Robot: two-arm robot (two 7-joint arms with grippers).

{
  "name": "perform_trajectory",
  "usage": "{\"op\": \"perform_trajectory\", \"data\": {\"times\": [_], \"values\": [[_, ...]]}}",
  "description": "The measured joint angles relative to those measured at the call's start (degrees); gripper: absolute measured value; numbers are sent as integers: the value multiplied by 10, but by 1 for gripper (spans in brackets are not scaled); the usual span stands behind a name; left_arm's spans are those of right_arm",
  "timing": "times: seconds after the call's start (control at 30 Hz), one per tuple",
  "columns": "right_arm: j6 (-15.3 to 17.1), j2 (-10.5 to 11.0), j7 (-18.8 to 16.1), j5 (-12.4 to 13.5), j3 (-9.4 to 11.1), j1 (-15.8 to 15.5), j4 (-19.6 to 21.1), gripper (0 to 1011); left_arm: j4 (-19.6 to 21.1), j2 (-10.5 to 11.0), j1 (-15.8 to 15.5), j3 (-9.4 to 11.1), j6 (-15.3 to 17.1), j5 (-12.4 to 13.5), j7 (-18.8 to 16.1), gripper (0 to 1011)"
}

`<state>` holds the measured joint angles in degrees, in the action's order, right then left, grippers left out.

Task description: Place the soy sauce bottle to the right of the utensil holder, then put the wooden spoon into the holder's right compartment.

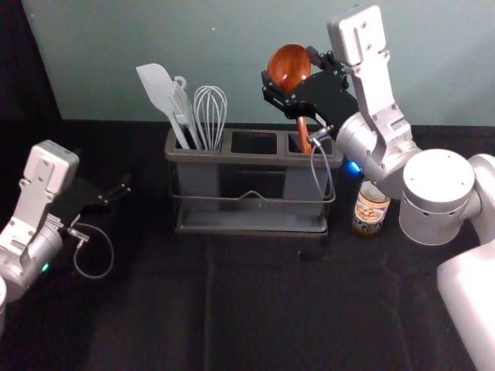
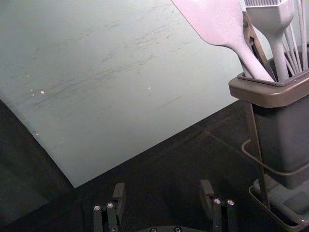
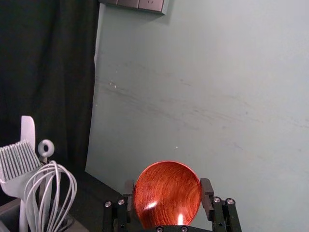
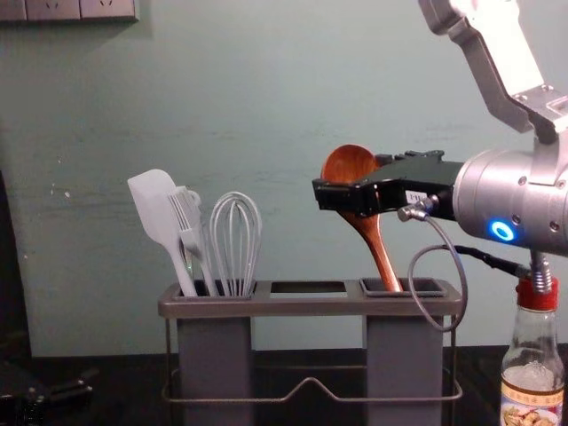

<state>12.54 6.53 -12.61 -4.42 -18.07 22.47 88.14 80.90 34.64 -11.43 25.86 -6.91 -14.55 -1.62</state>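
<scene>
While my right hand pinches the reddish-brown wooden spoon, slanting into the right compartment of the grey plastic holder, early release could tip it; withdrawing low could topple the red-capped glass bottle standing to the holder's right. My left hand waits spread, left.

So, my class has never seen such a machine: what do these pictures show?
This is a two-armed robot. One picture looks down from its head, one forward from its chest, one from each wrist. On the dark table stands a utensil holder with a spatula, a brush and a whisk in its left compartment; a soy sauce bottle stands to its right. The right gripper holds a wooden spoon by its bowl, handle in the right compartment. The left gripper, open, is left of the holder.
</scene>
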Motion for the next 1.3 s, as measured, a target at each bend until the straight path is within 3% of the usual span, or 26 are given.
{"op": "perform_trajectory", "data": {"times": [0.6,1.3], "values": [[3,2,0,4,5,-14,10,838,0,0,0,0,0,0,0,1005],[16,14,-4,16,11,-57,61,839,0,0,0,0,0,0,0,1005]]}}
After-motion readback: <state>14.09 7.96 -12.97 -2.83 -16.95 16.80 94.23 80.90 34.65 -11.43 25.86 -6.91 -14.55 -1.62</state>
